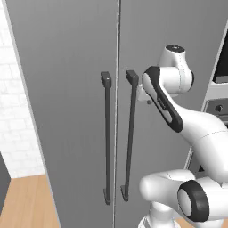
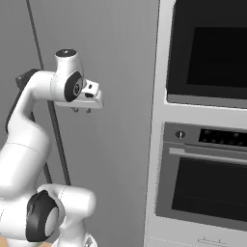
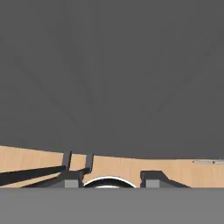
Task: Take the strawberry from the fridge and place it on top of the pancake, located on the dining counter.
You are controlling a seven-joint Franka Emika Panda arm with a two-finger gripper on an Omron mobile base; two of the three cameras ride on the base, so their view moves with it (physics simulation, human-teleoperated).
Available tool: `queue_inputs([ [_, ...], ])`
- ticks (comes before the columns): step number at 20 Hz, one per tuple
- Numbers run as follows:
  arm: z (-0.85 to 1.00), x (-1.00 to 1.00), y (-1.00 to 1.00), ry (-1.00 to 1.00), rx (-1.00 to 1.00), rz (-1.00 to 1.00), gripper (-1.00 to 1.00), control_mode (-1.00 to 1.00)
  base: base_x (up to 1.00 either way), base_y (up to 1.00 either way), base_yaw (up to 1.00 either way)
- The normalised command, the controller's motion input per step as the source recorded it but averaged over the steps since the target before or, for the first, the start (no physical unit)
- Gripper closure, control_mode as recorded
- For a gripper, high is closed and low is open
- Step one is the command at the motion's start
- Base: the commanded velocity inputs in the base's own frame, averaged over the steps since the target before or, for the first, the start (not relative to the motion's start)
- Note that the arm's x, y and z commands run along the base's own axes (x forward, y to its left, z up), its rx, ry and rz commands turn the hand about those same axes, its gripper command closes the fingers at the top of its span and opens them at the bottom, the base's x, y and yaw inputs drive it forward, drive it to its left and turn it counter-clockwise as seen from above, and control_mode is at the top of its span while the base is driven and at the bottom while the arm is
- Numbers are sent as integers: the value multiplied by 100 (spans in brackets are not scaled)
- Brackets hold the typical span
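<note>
In the left base view I see the fridge (image 1: 80, 89) close in front of me, both grey doors shut, with two dark bar handles (image 1: 107, 138) side by side at the seam. The arm (image 1: 169, 107) bends up from the lower right and its wrist is just to the right of the right handle, near its top. A strip of wood floor (image 1: 26, 202) and a white brick wall (image 1: 15, 111) show at the left. In the right base view the end effector (image 2: 81, 110) hangs from the hand in front of the right door and points down; its two small fingers (image 2: 75, 110) are apart, with a narrow gap, and hold nothing. To the right stands the wall oven (image 2: 207, 120) with black windows. In the hand view the grey door surface (image 3: 113, 74) takes the upper part, the floor lies below it, and the feet of the two handles (image 3: 66, 160) show at lower left. The end effector (image 3: 107, 179) tips are spread and empty. The strawberry I cannot see; the fridge is closed.
</note>
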Motion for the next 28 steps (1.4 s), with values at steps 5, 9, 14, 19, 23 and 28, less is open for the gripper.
queue_inputs([
  [5, 0, -16, 0, -5, 0, 0, -100, 100, -19, 6, 0],
  [9, 0, 0, 0, 0, 0, 0, -100, 100, -54, 52, 0],
  [14, 0, 0, 0, 0, 0, 0, -100, 100, -32, 87, 0],
  [19, 0, 0, 0, 0, 0, 0, -100, 100, -9, 31, 0],
  [23, 0, 0, 0, 0, 0, 0, -100, 100, -52, -23, 0],
  [28, 0, 0, 0, 0, 0, 0, -100, 100, -54, -43, 0],
])
